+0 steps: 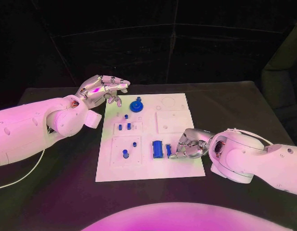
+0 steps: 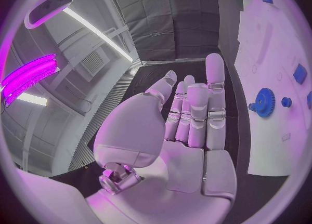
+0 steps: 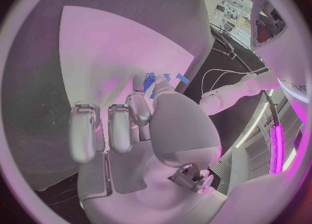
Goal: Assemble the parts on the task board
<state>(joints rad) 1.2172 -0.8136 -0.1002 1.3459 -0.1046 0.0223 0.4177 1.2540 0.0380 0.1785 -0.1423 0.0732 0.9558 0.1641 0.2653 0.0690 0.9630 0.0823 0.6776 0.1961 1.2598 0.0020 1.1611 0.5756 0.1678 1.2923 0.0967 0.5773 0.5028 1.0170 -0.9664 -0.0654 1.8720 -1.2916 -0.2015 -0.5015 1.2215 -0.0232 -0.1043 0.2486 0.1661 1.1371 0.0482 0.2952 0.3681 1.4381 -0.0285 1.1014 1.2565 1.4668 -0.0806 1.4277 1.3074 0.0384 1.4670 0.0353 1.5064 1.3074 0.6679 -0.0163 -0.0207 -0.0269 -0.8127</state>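
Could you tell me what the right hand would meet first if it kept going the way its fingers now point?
Probably the blue part just beyond the right hand, with a larger blue cylinder beside it on the task board. Whether the fingers already touch it is unclear.

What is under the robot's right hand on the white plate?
The right hand hovers over the task board's right edge, fingers by a blue part that partly shows. Beside it lies a bigger blue part. Whether the fingers grip it, and anything beneath the palm, is hidden.
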